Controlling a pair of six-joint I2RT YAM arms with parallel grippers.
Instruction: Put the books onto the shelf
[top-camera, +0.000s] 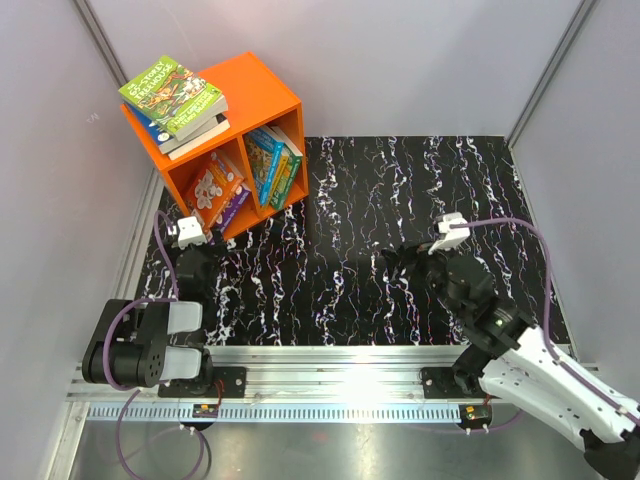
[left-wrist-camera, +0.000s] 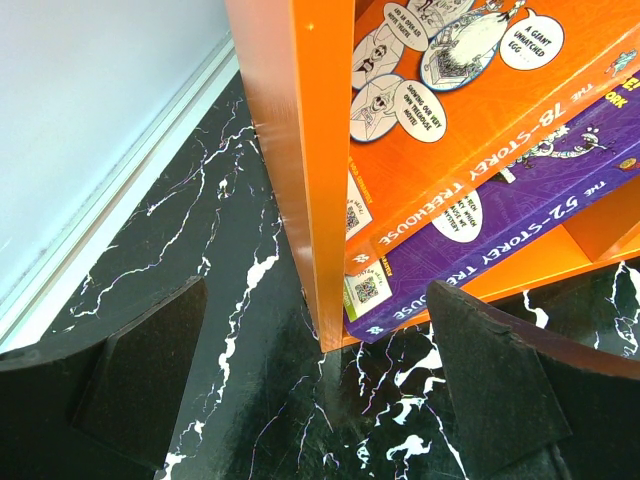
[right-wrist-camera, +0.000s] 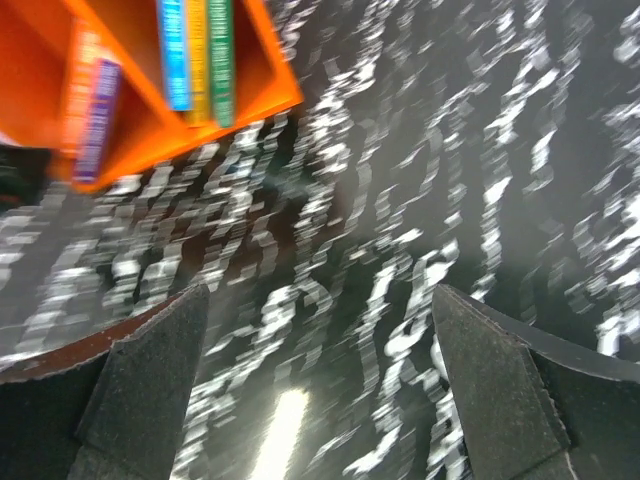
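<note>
The orange shelf (top-camera: 262, 92) stands at the back left, its open front facing the table. Three books (top-camera: 172, 97) lie stacked on its top. In its left compartment an orange book (left-wrist-camera: 470, 130) leans on a purple book (left-wrist-camera: 520, 200). Its right compartment holds upright blue, yellow and green books (top-camera: 272, 165). My left gripper (top-camera: 198, 255) hovers open and empty just before the shelf's left front corner (left-wrist-camera: 310, 200). My right gripper (top-camera: 395, 262) hangs open and empty over mid-table. Its wrist view is blurred and shows the shelf (right-wrist-camera: 270, 85) far off.
The black marbled tabletop (top-camera: 400, 200) spreads to the right of the shelf. Grey walls close in the left, back and right sides. A metal rail (top-camera: 330, 360) with the arm bases runs along the near edge.
</note>
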